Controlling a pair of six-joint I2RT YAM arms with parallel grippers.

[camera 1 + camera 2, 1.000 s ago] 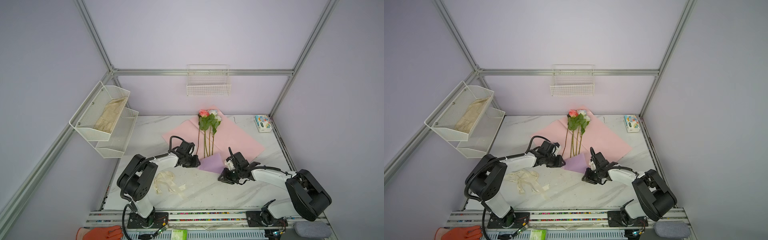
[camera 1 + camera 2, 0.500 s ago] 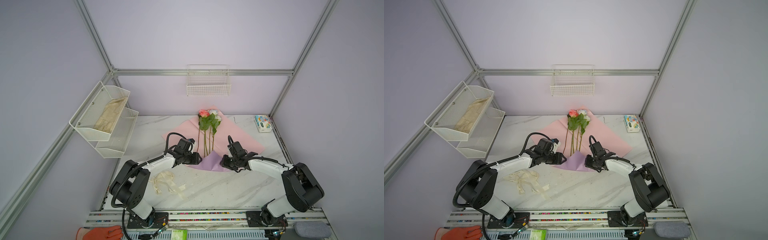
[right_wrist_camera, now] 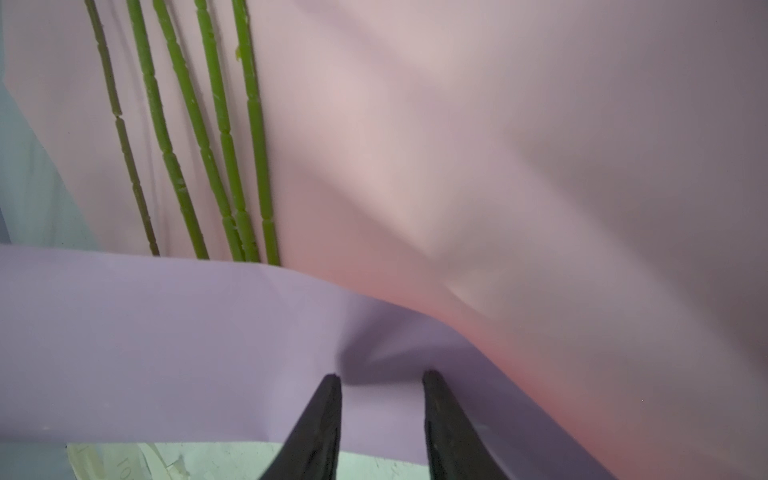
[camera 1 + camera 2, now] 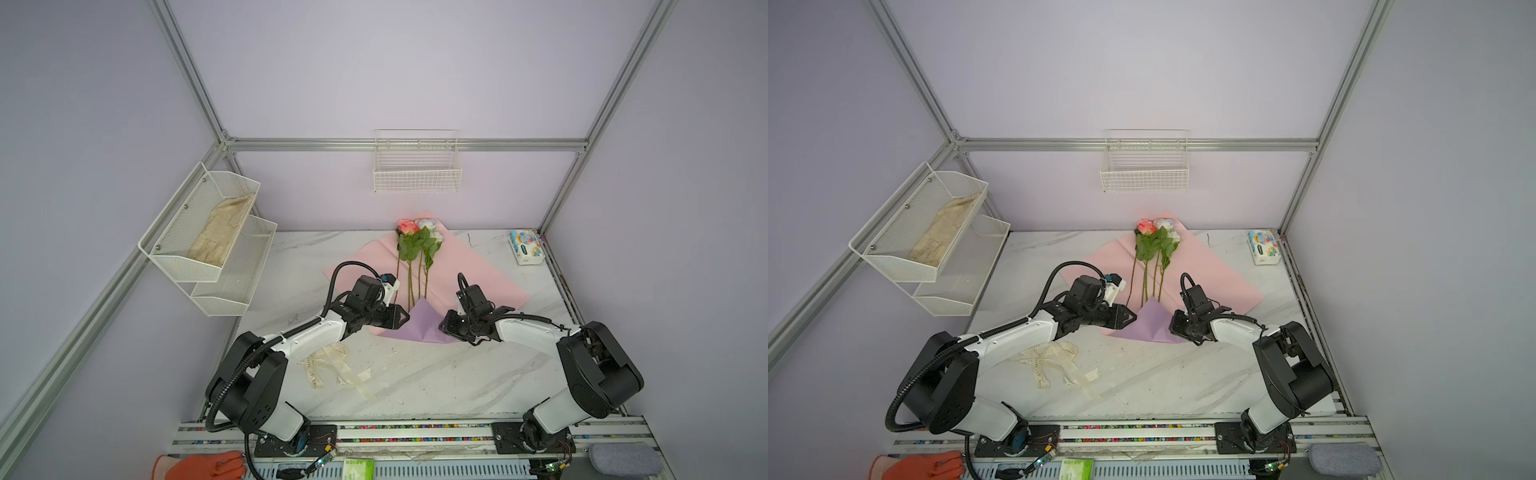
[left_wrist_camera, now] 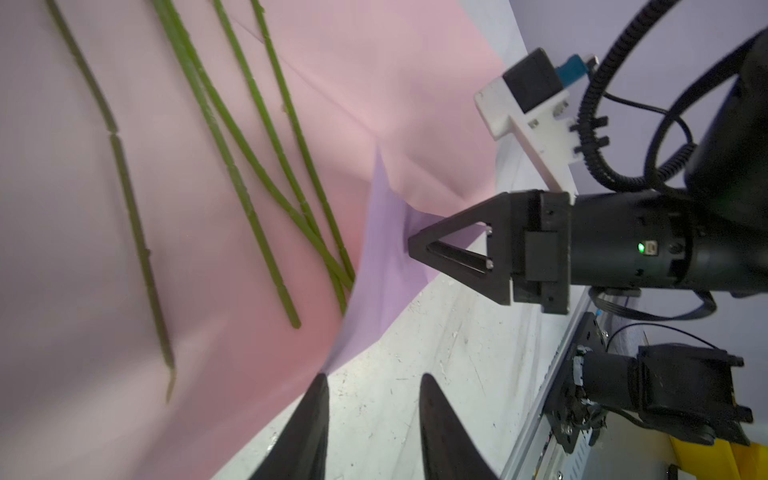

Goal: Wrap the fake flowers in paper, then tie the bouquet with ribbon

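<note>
The bouquet of fake flowers (image 4: 417,243) (image 4: 1156,243) lies on a pink paper sheet (image 4: 478,274), blooms toward the back wall. Its green stems (image 5: 249,166) (image 3: 220,124) run toward a lilac flap (image 4: 419,324) (image 4: 1152,324) folded up from the sheet's near corner. My left gripper (image 4: 405,318) (image 5: 374,376) is open at the flap's left end, one fingertip touching the paper's edge and bare table showing between the fingers. My right gripper (image 4: 442,326) (image 3: 380,374) is open at the flap's right end, its tips against the lilac paper (image 3: 166,332).
A loose cream ribbon (image 4: 332,370) lies on the marble table under the left arm. A tissue pack (image 4: 525,247) sits at the back right. A wire rack (image 4: 208,232) hangs on the left wall and a wire basket (image 4: 417,170) on the back wall.
The left gripper has risen, and the right one has moved toward the back wall. The lilac flap has grown wider and now stands up beside the stem ends.
</note>
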